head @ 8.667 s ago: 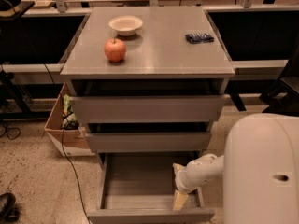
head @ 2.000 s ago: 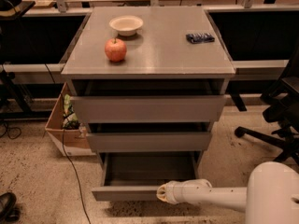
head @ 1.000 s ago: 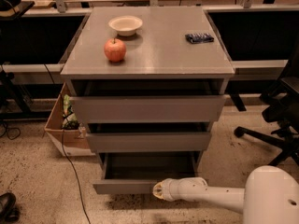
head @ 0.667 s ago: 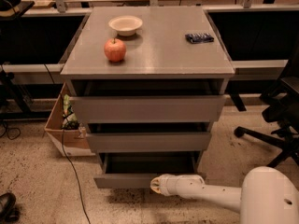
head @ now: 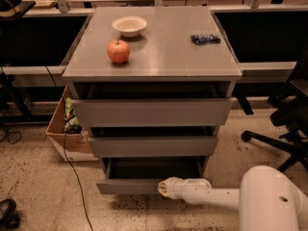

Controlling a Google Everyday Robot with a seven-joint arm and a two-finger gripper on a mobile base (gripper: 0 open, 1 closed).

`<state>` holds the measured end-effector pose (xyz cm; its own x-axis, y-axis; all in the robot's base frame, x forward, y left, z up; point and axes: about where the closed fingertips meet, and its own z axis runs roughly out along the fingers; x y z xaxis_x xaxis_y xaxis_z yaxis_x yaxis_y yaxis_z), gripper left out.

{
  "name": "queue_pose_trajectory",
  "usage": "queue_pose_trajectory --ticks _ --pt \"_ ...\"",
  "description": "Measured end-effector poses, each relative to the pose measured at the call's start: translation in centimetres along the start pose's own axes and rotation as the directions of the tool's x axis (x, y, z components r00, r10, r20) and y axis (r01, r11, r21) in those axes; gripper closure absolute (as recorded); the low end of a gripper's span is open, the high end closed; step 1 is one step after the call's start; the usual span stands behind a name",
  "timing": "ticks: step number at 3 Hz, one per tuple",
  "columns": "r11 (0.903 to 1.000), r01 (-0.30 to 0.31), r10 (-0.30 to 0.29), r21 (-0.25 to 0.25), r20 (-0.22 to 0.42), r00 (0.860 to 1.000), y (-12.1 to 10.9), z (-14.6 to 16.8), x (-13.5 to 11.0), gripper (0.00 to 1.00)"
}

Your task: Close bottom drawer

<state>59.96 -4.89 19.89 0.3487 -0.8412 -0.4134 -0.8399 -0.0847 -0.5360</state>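
The bottom drawer (head: pixel 126 186) sits lowest in the grey cabinet (head: pixel 163 57) and is only partly out, with a dark strip of tray showing behind its slim front. That front juts just past the middle drawer (head: pixel 153 146) and the top drawer (head: pixel 152 112) above it. Speckled floor (head: pixel 43 191) lies open before the cabinet. On the left a cardboard box (head: pixel 61 139) stands against the cabinet's side and a cable (head: pixel 73 182) trails past the drawer's left corner. To the right an office chair (head: pixel 284 124) stands well apart. The white arm (head: pixel 209 196) reaches in low and nearly level from the robot's body (head: pixel 272 201) at lower right. The gripper (head: pixel 162 188) touches the right part of the drawer front; it is closed. Compared with two seconds ago, less tray floor shows and the drawer front lies nearer the cabinet, the gripper having followed it in. An apple (head: pixel 118 51), a bowl (head: pixel 129 25) and a dark packet (head: pixel 205 38) rest on top.
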Motion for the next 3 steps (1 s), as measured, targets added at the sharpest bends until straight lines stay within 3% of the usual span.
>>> queue_pose_trajectory --ticks 2,3 --pt "0.9937 0.102 -0.1 0.046 -0.058 0.993 -1.9 1.6 3.0 1.0" --pt "0.9916 0.118 -0.115 0.052 -0.065 0.991 -2.1 1.9 3.3 1.0"
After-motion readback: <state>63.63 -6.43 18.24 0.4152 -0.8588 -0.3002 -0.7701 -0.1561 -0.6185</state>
